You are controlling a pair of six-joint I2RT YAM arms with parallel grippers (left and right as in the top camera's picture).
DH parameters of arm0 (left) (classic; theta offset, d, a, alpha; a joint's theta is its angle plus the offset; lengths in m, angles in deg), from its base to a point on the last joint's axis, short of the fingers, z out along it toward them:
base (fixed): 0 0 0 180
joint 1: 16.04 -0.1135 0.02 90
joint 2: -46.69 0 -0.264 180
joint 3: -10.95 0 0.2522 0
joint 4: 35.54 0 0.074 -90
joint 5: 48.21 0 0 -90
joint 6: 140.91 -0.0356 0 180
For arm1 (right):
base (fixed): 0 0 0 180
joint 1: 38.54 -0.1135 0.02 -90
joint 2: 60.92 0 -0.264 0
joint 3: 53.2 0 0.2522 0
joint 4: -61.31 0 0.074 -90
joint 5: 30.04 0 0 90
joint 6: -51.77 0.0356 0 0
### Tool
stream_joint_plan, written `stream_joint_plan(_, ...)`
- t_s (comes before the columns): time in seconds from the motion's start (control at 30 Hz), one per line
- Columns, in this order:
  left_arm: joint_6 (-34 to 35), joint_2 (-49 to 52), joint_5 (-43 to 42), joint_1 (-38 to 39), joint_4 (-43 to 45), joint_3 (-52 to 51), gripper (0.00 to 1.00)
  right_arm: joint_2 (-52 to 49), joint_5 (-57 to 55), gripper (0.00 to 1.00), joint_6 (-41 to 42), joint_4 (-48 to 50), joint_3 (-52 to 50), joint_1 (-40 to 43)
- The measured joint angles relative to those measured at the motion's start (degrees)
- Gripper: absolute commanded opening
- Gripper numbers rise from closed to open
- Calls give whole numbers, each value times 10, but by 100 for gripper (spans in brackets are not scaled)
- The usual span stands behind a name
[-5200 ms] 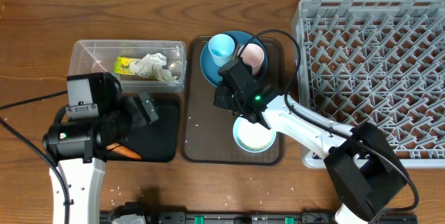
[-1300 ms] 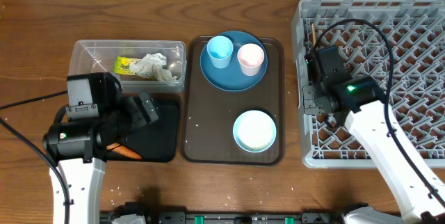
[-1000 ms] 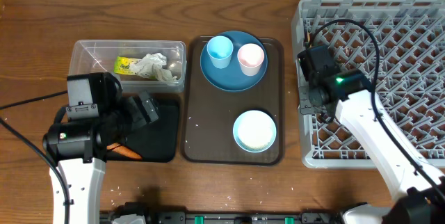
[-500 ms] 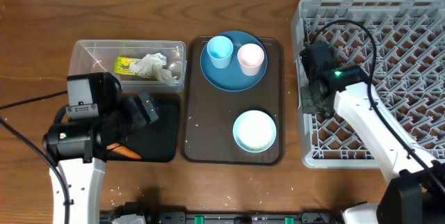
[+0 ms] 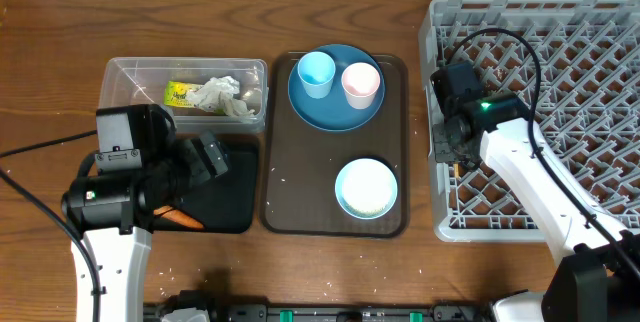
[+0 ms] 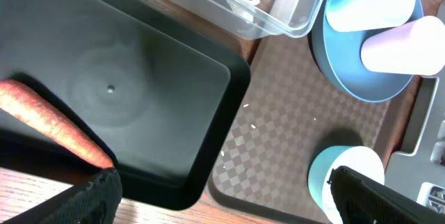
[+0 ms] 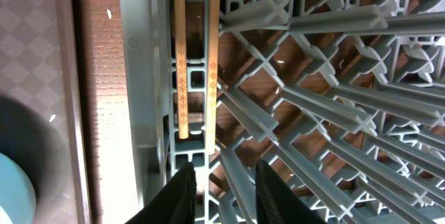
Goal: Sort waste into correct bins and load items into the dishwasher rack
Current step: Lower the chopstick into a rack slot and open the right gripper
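While the pair of wooden chopsticks (image 7: 197,57) lies side by side in the edge channel of the large grey pegged plastic dishwasher rack (image 5: 600,22), the right gripper (image 7: 224,179) hangs just beside them, jaws slightly apart and empty. The left gripper (image 6: 222,179) is spread wide, empty too. Two cups (one light blue cup (image 5: 317,70), one pink cup (image 5: 361,83)) stand on one round blue plate (image 5: 310,107), near one white bowl (image 5: 366,188). They look light, stiff and slick, so pinching over a rim seems wisest.

One light blue cup (image 5: 317,70) and one pink cup (image 5: 361,82) are counted, two chopsticks (image 7: 183,78), one blue plate (image 5: 335,114), one white bowl (image 5: 366,188), one dishwasher rack (image 5: 560,52), one clear tub (image 5: 185,61), one black tray (image 5: 228,194).
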Motion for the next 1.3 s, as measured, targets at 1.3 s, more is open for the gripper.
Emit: stream_joint_plan(1.3, 0, 0, 0, 0, 0, 0, 98, 0, 162, 29, 0, -32, 56, 10)
